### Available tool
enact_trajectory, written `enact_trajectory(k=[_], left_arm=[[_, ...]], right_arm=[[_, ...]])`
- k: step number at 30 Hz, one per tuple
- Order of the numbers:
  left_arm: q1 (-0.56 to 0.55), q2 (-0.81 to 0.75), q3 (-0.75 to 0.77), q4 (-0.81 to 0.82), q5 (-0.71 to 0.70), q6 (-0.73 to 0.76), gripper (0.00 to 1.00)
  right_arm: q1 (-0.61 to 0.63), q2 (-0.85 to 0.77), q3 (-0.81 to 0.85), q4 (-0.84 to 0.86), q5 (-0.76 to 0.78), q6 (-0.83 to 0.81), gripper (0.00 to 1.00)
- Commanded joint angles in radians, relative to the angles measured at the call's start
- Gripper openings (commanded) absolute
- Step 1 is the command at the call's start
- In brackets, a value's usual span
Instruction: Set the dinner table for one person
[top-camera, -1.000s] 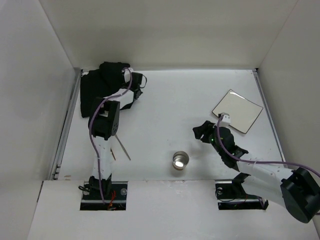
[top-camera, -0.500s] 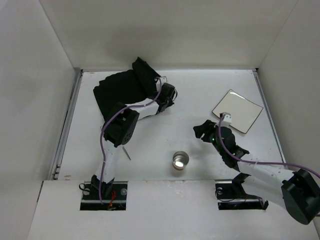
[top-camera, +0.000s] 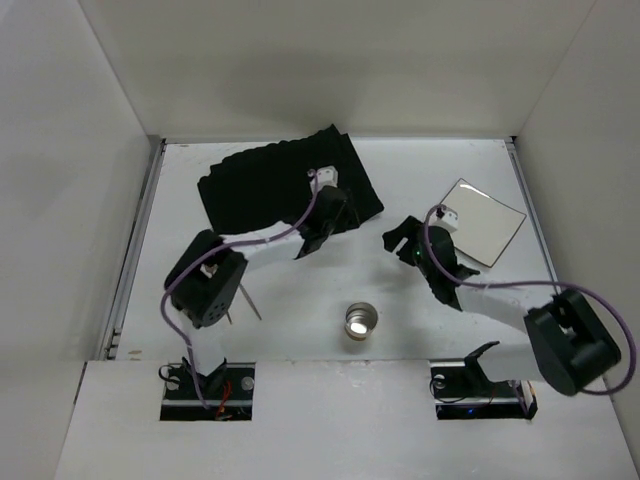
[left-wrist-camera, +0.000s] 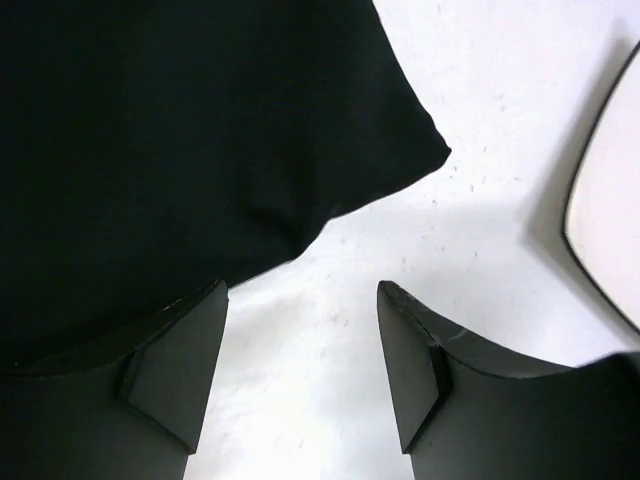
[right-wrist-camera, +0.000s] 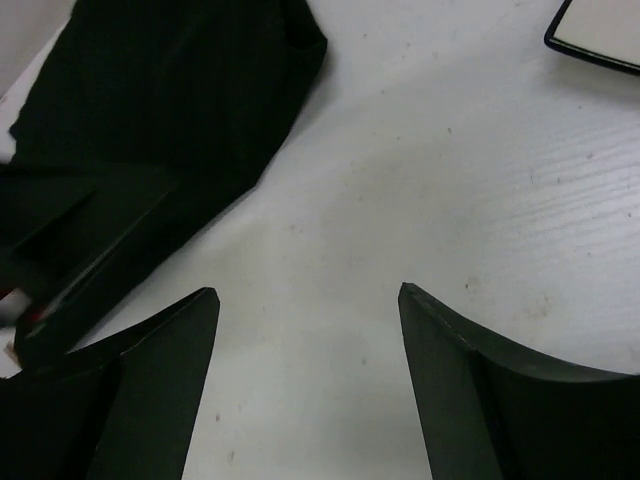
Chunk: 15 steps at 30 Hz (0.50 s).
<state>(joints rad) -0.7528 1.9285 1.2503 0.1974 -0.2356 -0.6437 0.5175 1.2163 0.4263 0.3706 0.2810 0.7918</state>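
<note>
The black placemat (top-camera: 270, 180) lies spread flat on the white dinner table (top-camera: 300, 300), at the back, left of centre. My left gripper (top-camera: 338, 212) hovers at the mat's near right corner. In the left wrist view that gripper (left-wrist-camera: 302, 290) is open over bare table, with the placemat (left-wrist-camera: 180, 130) just ahead and to its left. My right gripper (top-camera: 398, 243) is open too, between mat and white square plate (top-camera: 478, 222). The right wrist view shows that gripper (right-wrist-camera: 308, 292) wide apart over bare table, nothing held, and the placemat (right-wrist-camera: 170, 90) at upper left.
A metal cup (top-camera: 360, 321) stands near the front middle. A thin utensil (top-camera: 247, 297) lies beside the left arm's elbow. The plate's edge (left-wrist-camera: 610, 230) shows right of the left gripper, and the plate's corner (right-wrist-camera: 600, 35) ahead of the right gripper. White walls enclose the table.
The left gripper pulled the bunched placemat from the back left corner toward the centre, unfolding it flat, then opened and let go. The right gripper shifted slightly back and opened wider.
</note>
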Motion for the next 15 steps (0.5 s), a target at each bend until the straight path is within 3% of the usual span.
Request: enact_trajectory(k=[1, 7, 10, 15], left_arm=[[0.042, -0.227, -0.164, 0.115, -0.036, -0.039, 0.59], [0.096, -0.5, -0.523, 0.166, -0.149, -0.169, 0.59], [0.137, -0.632, -0.697, 0.166, -0.202, -0.269, 0.61], [0.203, -0.77, -0.862, 0.155, -0.209, -0.381, 0.63]], right_arm=[[-0.043, 0.158, 0.123, 0.071, -0.008, 0.053, 0.77], [-0.075, 0.454, 0.32, 0.1, -0.034, 0.148, 0.72], [-0.069, 0.518, 0.367, 0.137, -0.029, 0.17, 0.75], [-0.069, 0.563, 0.416, 0.146, -0.011, 0.191, 0.77]])
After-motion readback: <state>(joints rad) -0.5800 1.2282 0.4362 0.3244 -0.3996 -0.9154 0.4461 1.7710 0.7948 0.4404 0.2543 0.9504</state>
